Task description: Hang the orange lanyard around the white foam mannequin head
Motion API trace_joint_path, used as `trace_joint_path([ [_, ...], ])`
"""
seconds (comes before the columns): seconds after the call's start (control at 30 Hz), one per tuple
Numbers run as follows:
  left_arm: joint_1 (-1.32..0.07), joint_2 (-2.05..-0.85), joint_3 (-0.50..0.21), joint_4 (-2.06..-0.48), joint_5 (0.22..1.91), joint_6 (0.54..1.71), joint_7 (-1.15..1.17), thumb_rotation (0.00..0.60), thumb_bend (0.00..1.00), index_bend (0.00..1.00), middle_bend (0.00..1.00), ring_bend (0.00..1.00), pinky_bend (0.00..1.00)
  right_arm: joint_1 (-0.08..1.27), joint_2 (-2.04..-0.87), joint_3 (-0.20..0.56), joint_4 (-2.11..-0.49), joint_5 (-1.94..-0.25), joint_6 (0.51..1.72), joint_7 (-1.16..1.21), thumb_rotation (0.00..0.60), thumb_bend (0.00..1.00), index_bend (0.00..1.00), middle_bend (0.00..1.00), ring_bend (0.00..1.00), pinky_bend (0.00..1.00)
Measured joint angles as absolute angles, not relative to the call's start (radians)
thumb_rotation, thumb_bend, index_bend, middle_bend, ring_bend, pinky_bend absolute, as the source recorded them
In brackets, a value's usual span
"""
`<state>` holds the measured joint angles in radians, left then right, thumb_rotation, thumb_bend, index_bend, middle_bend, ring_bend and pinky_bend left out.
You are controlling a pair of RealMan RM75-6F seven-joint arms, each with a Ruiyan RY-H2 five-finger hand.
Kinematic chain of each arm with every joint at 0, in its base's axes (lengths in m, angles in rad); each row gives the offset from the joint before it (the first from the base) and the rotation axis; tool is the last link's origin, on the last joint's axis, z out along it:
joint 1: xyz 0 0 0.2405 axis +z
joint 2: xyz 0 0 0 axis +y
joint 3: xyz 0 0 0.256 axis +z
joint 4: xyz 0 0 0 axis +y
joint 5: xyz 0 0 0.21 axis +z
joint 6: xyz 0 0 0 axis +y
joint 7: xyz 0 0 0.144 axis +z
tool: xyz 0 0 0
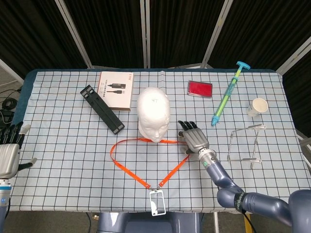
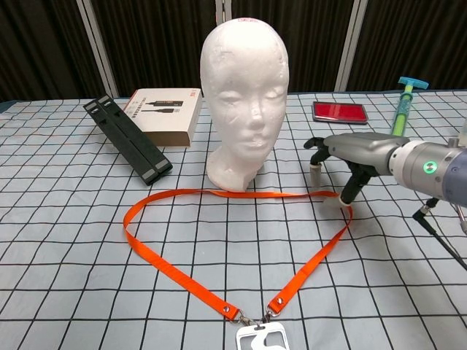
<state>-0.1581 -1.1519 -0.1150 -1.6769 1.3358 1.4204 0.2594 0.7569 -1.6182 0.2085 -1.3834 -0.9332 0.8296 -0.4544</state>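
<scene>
White foam mannequin head (image 1: 153, 114) is stood upright at frame centre, nothing hung on it yet. Below it the orange lanyard (image 1: 146, 160) is laid flat on the checked cloth (image 1: 58, 145) as an open loop, badge holder (image 1: 157, 201) at the bottom edge. Right hand (image 1: 193, 138) is poised over the loop's right corner, fingers spread and curved down, nothing gripped so far. Left hand (image 1: 8, 154) is parked open at far left. So basically everything's left: grab, lift, drape.

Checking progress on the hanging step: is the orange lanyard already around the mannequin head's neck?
No, the orange lanyard lies flat on the table in front of the mannequin head.
</scene>
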Motion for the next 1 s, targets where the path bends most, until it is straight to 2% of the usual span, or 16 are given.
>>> trace_joint_path([
  [0.63,-0.161,-1.149,-0.111,-1.68,1.334,1.422,0.251,0.6,0.0,0.0,0.0,0.0,0.0,0.776,-1.655,0.18,-1.306,-0.941,0.864,-0.457,0.6,0.27,0.52,0.0,0.0,0.0],
  [1.0,-0.163,-1.149,-0.111,-1.676,1.329,1.419,0.248,0.6,0.0,0.0,0.0,0.0,0.0,0.777,-1.673,0.167,-1.279,-0.947,0.859,-0.442,0.6,0.4,0.63,0.0,0.0,0.0],
])
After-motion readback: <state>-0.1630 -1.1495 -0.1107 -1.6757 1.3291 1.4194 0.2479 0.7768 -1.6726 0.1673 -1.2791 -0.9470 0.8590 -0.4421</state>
